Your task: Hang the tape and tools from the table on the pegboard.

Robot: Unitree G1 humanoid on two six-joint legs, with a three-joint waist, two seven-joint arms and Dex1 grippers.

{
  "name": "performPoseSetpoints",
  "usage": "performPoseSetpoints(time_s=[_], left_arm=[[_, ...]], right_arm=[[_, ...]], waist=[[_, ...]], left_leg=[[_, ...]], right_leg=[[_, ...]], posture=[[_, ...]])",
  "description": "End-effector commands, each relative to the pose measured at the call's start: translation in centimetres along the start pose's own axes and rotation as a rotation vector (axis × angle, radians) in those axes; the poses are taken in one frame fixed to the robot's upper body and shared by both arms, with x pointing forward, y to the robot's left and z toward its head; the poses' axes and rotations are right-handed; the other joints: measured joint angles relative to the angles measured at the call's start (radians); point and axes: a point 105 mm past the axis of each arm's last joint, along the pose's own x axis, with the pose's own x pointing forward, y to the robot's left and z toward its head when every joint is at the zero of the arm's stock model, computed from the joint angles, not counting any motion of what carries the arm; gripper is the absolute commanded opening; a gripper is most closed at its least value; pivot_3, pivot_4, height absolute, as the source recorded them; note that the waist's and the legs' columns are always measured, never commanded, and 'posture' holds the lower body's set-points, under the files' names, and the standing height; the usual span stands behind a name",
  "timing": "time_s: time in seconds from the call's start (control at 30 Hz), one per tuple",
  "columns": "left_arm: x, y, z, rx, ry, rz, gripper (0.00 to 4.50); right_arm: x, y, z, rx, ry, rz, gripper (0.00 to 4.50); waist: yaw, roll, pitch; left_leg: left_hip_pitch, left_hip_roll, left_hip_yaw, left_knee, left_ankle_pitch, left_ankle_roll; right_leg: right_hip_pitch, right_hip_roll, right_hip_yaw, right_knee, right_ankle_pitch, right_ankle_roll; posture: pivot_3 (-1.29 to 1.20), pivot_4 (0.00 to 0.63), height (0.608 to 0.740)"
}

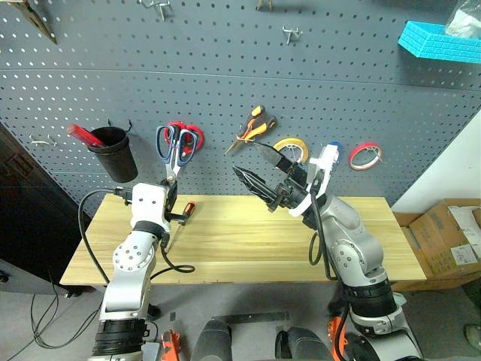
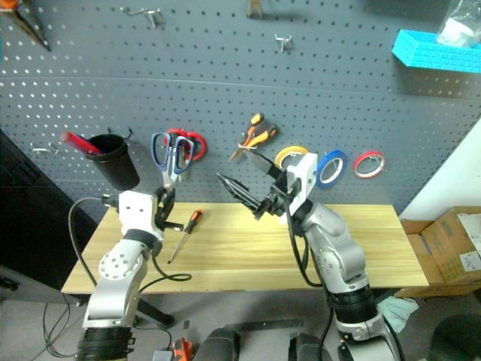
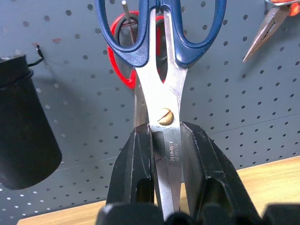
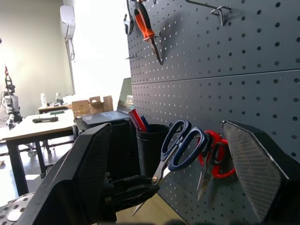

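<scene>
Scissors with dark blue handles are held up against the pegboard, their blades clamped in the shut left gripper, handles beside the red-handled scissors. Hanging them is judged the step in hand; a finger loop must be slipped over a hook. The right gripper is spread wide and empty. Screwdriver is left on the table

Scissors blade tips visible (past end effector fingers)
</scene>
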Motion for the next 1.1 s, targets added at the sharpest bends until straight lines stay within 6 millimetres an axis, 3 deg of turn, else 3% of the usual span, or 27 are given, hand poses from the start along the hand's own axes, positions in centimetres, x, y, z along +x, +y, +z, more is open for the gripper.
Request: performPoseSetpoints(time_s=[0.03,0.17,0.5,0.57,0.8,0.97,1.1], left_arm=[[1.2,0.9,1.5,0.0,-0.053,0.003,0.48],[1.9,1.6,1.4,-0.008,-0.046,0.014,0.48],[2.3,2.4,1.5,0.003,-0.045,0.027,3.9],[1.7,2.3,0.1,0.003,0.014,0.029,4.47],[-0.8,2.0,-4.4,-0.016,0.221,0.037,4.47],[-0.2,2.7,-6.9,-0.007,0.385,0.02,4.47],[1.2,2.9,-7.4,0.004,0.438,-0.035,4.47]], right_arm=[[0.4,0.2,1.6,-0.033,-0.056,0.014,4.06],[0.5,0.2,1.7,-0.033,-0.056,0.015,4.06],[0.4,0.1,1.6,-0.028,-0.053,0.01,4.06],[0.1,0.1,1.3,-0.025,-0.037,0.005,4.06],[-0.4,0.3,-2.7,-0.067,0.182,-0.036,4.06],[1.2,1.1,-5.8,-0.105,0.329,0.001,4.06],[2.8,1.6,-8.0,-0.154,0.421,0.041,4.06]], waist=[[0.0,0.0,0.0],[0.0,-0.001,-0.001],[-0.001,0.0,0.0],[-0.002,0.0,0.0],[-0.009,0.003,0.003],[-0.01,0.013,0.022],[-0.026,0.019,0.061]], left_leg=[[0.0,0.0,0.0,0.0,0.0,0.0],[0.002,0.0,0.0,0.0,0.0,0.0],[0.008,0.0,0.0,0.0,0.0,0.0],[0.012,0.001,0.0,-0.001,0.0,0.0],[0.014,0.001,0.001,-0.001,0.0,0.0],[0.014,0.001,-0.001,0.0,0.0,0.0],[0.016,0.0,-0.002,0.0,0.0,0.0]], right_leg=[[0.0,0.0,0.0,0.0,0.0,0.0],[0.002,0.0,0.0,0.0,0.0,0.0],[0.008,0.0,0.001,0.0,0.0,0.0],[0.013,0.0,0.0,-0.001,-0.001,-0.002],[0.014,-0.001,0.001,-0.001,-0.004,-0.007],[0.013,-0.001,-0.001,0.0,-0.005,-0.008],[0.014,-0.002,-0.001,-0.001,-0.005,-0.008]], posture=[[0.23,0.032,0.74],[0.23,0.036,0.74],[0.22,0.05,0.74],[0.22,0.059,0.74],[0.21,0.109,0.74],[0.19,0.173,0.74],[0.17,0.235,0.74]])
